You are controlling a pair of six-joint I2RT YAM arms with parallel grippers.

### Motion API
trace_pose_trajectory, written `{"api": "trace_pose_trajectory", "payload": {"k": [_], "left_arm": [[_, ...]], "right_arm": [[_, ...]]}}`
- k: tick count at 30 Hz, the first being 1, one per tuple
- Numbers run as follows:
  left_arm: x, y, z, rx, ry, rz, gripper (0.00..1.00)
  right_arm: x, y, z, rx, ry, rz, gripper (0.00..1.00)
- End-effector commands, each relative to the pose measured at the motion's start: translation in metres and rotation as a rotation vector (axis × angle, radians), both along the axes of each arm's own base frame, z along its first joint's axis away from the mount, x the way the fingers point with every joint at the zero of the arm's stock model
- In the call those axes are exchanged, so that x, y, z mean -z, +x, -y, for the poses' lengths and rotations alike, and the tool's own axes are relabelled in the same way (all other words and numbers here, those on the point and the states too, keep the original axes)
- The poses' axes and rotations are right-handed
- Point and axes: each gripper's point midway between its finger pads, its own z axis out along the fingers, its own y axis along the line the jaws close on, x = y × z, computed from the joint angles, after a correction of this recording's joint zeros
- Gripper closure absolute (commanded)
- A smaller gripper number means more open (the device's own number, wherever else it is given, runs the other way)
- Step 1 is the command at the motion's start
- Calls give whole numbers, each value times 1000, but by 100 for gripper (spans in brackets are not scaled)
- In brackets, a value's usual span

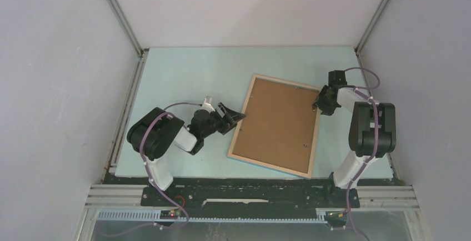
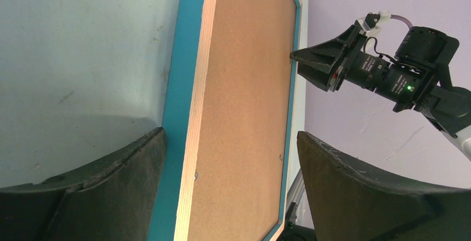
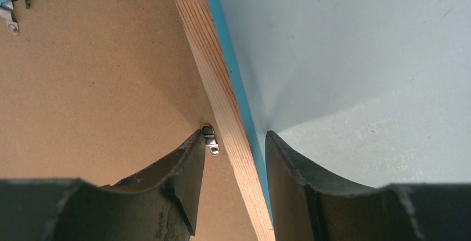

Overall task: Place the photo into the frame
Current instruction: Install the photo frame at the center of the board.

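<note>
The frame [image 1: 269,165] lies face down in the middle of the table, its light wood back up and a blue edge showing [image 2: 175,102]. A brown backing board [image 1: 277,121] fills it. The photo is out of view. My left gripper [image 1: 236,121] hangs open just left of the frame's left rail [image 2: 197,102], with nothing between its fingers. My right gripper [image 3: 234,134] is low over the right rail [image 3: 211,69]. One finger is on the board side and one on the table side, with a gap on each side. The inner fingertip [image 3: 194,146] touches a small metal clip [image 3: 210,141].
The pale blue table [image 1: 183,74] is walled by grey panels on the left, back and right. A second metal clip [image 3: 8,21] sits at the board's far edge. The black rail holding the arm bases [image 1: 250,194] runs along the near edge.
</note>
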Motion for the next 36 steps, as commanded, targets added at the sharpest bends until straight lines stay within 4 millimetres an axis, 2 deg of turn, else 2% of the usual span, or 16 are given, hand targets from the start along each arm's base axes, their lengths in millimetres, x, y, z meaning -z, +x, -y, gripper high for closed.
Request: {"api": "trace_pose_trajectory", "payload": {"k": [1, 6, 9, 11, 16, 18, 20, 21, 23, 25, 28, 30, 32, 36], "left_arm": [[-7, -7, 4, 29, -15, 24, 12], [-7, -8, 3, 30, -11, 27, 12], [-7, -7, 4, 32, -8, 28, 12], [-6, -8, 4, 32, -8, 24, 12], [-7, -7, 3, 29, -14, 24, 12], [-8, -8, 4, 37, -15, 25, 12], [-8, -8, 6, 51, -16, 27, 12], [-8, -9, 7, 57, -16, 28, 12], [-8, -9, 8, 63, -13, 32, 11], [-10, -10, 10, 69, -12, 40, 10], [-14, -11, 12, 78, -6, 65, 4], [-16, -12, 14, 83, 0, 77, 1], [-18, -13, 17, 95, 9, 85, 0], [-18, -17, 18, 102, 35, 98, 0]], "right_arm": [[10, -26, 0, -46, -11, -81, 49], [18, -26, 4, -39, -12, -94, 54], [20, -26, 6, -21, -6, -99, 68], [18, -26, 0, -22, 26, -95, 77], [12, -23, -7, -14, 62, -65, 92], [8, -18, -11, -22, 84, -41, 93], [3, -12, -19, -42, 128, -10, 92], [1, -9, -21, -47, 145, 1, 85], [-1, -4, -25, -56, 174, 17, 63], [-1, -1, -32, -72, 205, 30, 51], [-3, 5, -49, -120, 234, 45, 45], [-7, 17, -61, -155, 229, 56, 44], [-12, 33, -74, -190, 225, 64, 43], [-27, 68, -115, -280, 220, 87, 43]]}}
